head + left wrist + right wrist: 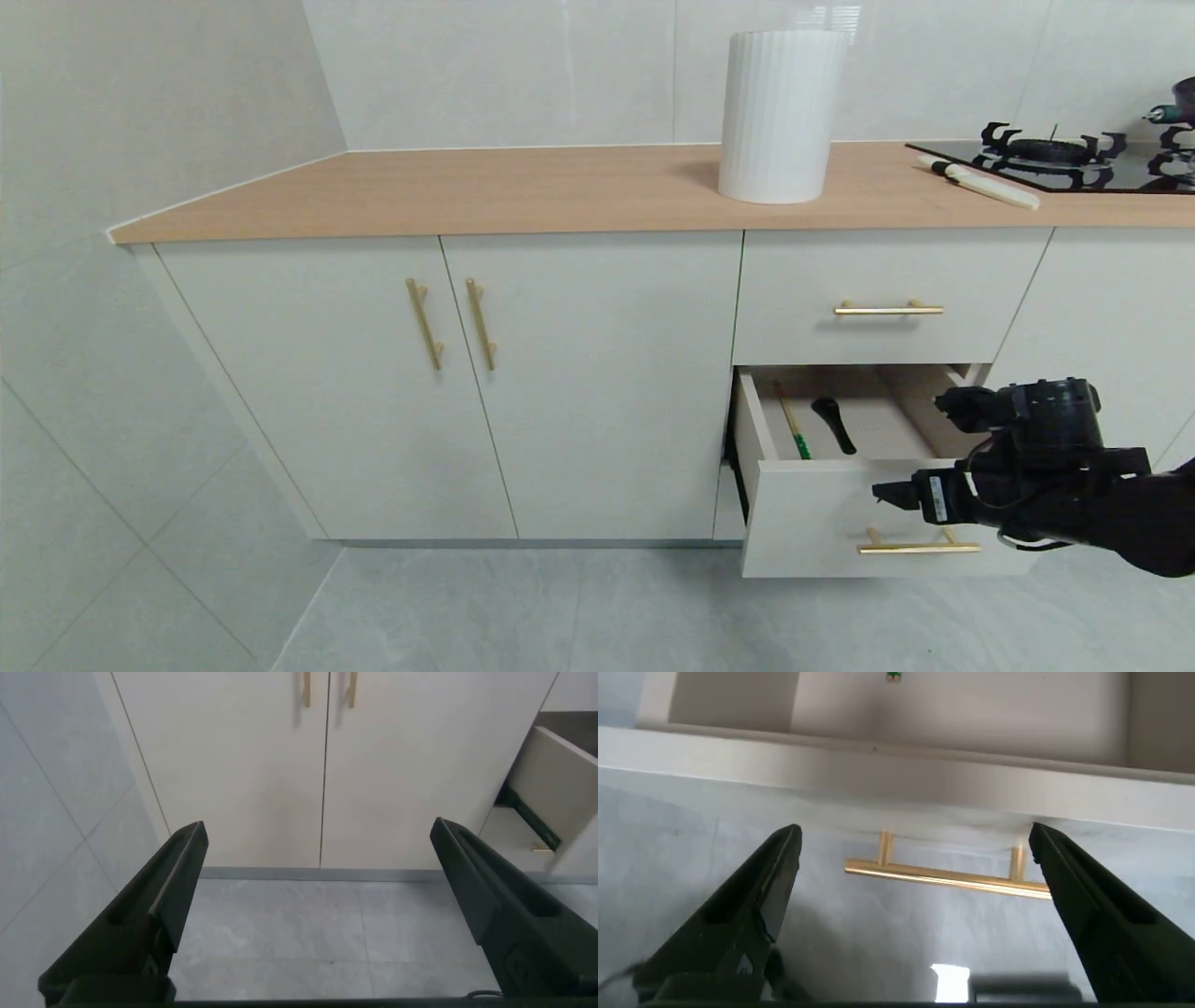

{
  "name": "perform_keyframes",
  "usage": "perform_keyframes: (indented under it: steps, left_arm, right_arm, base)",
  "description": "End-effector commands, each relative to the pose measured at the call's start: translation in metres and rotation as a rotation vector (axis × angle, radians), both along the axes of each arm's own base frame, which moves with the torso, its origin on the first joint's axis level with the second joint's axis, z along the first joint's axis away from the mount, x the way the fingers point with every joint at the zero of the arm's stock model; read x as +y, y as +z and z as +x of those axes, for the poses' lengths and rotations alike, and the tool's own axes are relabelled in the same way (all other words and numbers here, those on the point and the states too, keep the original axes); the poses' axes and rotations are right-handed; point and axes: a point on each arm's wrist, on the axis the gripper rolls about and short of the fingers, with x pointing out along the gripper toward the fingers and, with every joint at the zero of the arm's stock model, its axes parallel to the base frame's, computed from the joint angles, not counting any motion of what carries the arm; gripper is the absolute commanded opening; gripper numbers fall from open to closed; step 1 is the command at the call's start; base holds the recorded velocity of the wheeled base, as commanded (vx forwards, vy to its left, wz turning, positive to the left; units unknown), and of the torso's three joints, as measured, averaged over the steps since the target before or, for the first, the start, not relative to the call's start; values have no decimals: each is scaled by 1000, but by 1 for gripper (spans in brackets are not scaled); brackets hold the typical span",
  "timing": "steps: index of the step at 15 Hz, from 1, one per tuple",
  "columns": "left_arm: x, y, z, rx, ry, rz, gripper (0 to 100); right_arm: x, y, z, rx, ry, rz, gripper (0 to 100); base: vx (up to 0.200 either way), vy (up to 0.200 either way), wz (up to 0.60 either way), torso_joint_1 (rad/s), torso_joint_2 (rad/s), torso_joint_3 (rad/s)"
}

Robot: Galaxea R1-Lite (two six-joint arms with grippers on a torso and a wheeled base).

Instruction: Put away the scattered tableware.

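While thin green-tipped chopsticks (pixel 794 429) and a black spoon (pixel 834 425) lie in the pulled-out white drawer (pixel 822 513), the right gripper (pixel 913 840) hangs wide open and empty near its brass bar handle (pixel 948 875). The left gripper (pixel 318 829) is likewise open and empty. Likely next: pushing the drawer shut with the right gripper.

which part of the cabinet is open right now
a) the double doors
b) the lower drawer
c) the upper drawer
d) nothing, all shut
B: the lower drawer is pulled out, with a green-tipped stick and a black utensil lying inside, while the upper drawer and the double doors are shut.
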Motion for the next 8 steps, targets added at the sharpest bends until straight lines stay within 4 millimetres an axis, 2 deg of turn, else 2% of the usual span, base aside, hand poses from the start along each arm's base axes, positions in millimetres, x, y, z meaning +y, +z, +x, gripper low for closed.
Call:
perform_keyframes:
  steps: [1, 6, 8]
  left_arm:
    - [0, 0, 0, 0, 0, 0, 100]
    - [0, 0, 0, 0, 0, 0, 100]
    - [0, 0, 0, 0, 0, 0, 100]
  right_arm:
    - [2, -12, 22, 12, -2, -2, 100]
    - [-11, -4, 74, -53, -48, 1, 100]
    - [-16, -1, 83, -49, -59, 1, 100]
  base:
    - [0, 0, 0, 0, 0, 0]
    - [0, 0, 0, 0, 0, 0]
    - [0, 0, 0, 0, 0, 0]
